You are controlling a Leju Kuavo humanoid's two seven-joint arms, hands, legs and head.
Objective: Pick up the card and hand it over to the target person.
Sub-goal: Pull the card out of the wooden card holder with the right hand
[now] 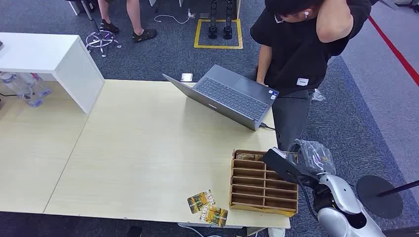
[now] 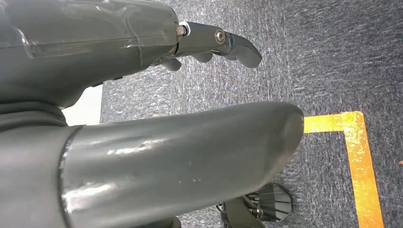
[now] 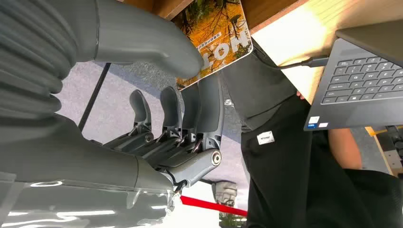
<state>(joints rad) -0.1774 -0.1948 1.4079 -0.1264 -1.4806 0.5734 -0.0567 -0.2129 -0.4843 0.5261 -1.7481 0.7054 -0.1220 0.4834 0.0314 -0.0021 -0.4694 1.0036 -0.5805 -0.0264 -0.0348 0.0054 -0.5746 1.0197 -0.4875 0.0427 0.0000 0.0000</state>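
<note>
Right hand (image 3: 176,118) holds the card (image 3: 216,35), pinched between the thick thumb above and the dark fingers (image 3: 209,104) below, as the right wrist view shows; the other fingers are curled loosely beside it. The orange printed face is visible. In the head view the right arm comes in at the near right, the hand (image 1: 284,165) sitting over the right end of the wooden compartment box (image 1: 257,185) at the table's (image 1: 138,148) near right corner. The card itself cannot be made out in that view.

Key relation: the target person (image 1: 296,54) sits just beyond the table's right edge, directly far of the right hand, behind the open laptop (image 1: 230,96). The card's free end points toward the person's trousers and the table edge. Judgement: the handover calls for an extension forward and slightly up; the laptop's cable and corner lie near that path.

Left hand (image 2: 209,45) hangs over the carpet, fingers apart, holding nothing. It is far from the person; the right arm is clearly the nearer.

Two spare cards (image 1: 207,208) lie on the table's near edge, left of the box.
</note>
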